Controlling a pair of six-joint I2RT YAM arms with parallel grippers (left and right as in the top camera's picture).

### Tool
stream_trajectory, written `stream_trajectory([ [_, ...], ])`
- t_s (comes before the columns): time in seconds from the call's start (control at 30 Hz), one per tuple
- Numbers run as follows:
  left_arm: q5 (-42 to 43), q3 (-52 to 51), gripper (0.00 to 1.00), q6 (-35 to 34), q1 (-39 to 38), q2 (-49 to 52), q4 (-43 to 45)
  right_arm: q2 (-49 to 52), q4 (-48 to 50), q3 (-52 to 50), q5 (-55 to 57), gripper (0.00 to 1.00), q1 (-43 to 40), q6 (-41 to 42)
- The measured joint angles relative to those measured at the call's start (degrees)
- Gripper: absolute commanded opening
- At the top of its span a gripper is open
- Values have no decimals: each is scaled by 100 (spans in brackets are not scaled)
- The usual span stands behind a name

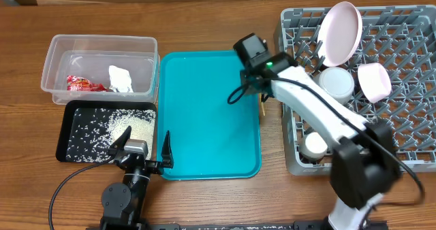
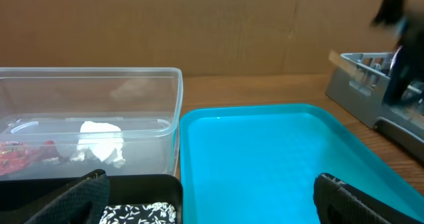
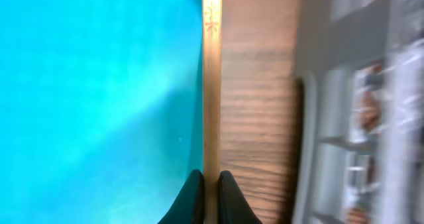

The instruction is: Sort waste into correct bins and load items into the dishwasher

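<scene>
My right gripper (image 3: 211, 181) is shut on a thin wooden chopstick (image 3: 211, 78), held above the right edge of the teal tray (image 1: 204, 114), beside the grey dish rack (image 1: 409, 46); in the overhead view the chopstick (image 1: 261, 108) shows just under the gripper (image 1: 259, 87). The rack holds a large pink plate (image 1: 340, 31), a bowl (image 1: 336, 84), a cup (image 1: 374, 80) and a small dish (image 1: 315, 145). My left gripper (image 1: 144, 150) is open and empty at the front between the black tray (image 1: 71, 131) of rice (image 1: 129, 124) and the teal tray. The clear tub (image 1: 61, 50) holds the red wrapper (image 1: 85, 84) and tissue (image 1: 121, 77).
The teal tray (image 2: 278, 158) lies in the table's middle and is bare. The clear tub (image 2: 165, 98) stands at the back left and the black tray (image 2: 165, 184) in front of it. The grey rack (image 2: 371, 98) fills the right side.
</scene>
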Motion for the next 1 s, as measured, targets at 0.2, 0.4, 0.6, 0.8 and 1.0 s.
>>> stream_trajectory([
  [0.2,0,-2,100,0,0,0,0,-835,-37,35,516,4,-186,-22],
  [0.4,0,0,100,0,0,0,0,-793,-35,61,452,4,-955,-490],
  [0.6,0,0,100,0,0,0,0,-365,-356,59,92,46,-1390,-787],
  [0.8,0,-2,100,0,0,0,0,-407,-636,59,-208,45,-1320,-787],
  [1.0,0,-2,100,0,0,0,0,-1137,-684,94,-1027,4,-796,-675],
])
